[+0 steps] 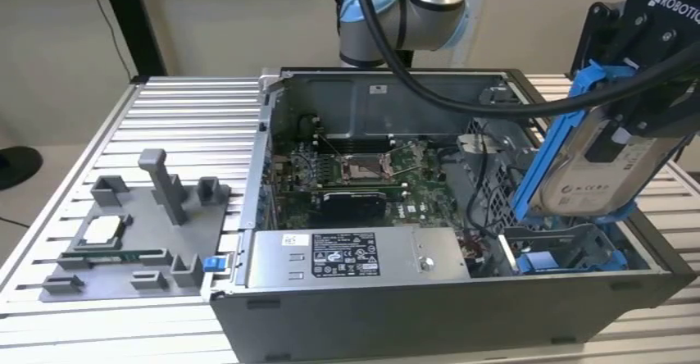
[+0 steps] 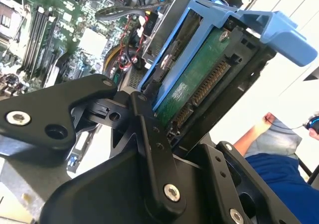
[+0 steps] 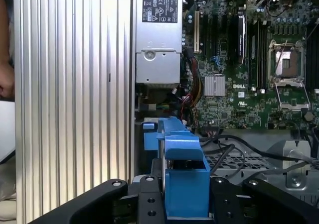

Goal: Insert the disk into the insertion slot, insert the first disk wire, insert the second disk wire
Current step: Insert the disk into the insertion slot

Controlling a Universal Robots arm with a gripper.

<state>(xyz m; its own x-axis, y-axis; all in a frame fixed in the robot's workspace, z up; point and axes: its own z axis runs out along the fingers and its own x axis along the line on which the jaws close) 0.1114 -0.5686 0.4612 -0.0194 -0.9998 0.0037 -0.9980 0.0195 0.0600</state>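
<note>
My gripper [image 1: 640, 106] is shut on the disk [image 1: 596, 163], a silver drive in a blue caddy, held upright and tilted above the right end of the open computer case [image 1: 438, 315]. Below it lies the insertion slot [image 1: 552, 257], a grey bay with blue rails at the case's near right corner. The second wrist view shows the disk's green circuit side [image 2: 199, 84] and connector between black fingers [image 2: 149, 129]. In the first wrist view the blue caddy [image 3: 184, 176] stands between the fingers. Among the loose cables [image 1: 481, 192] beside the bay I cannot pick out the disk wires.
A silver power supply box [image 1: 350, 257] fills the case's front, with the motherboard [image 1: 361, 175] behind it. On the exterior view's left, a grey fixture tray [image 1: 131, 233] rests on the ribbed aluminium table [image 1: 186, 118]. A person [image 2: 279, 174] sits beyond the table; a hand [image 3: 5, 79] shows at its edge.
</note>
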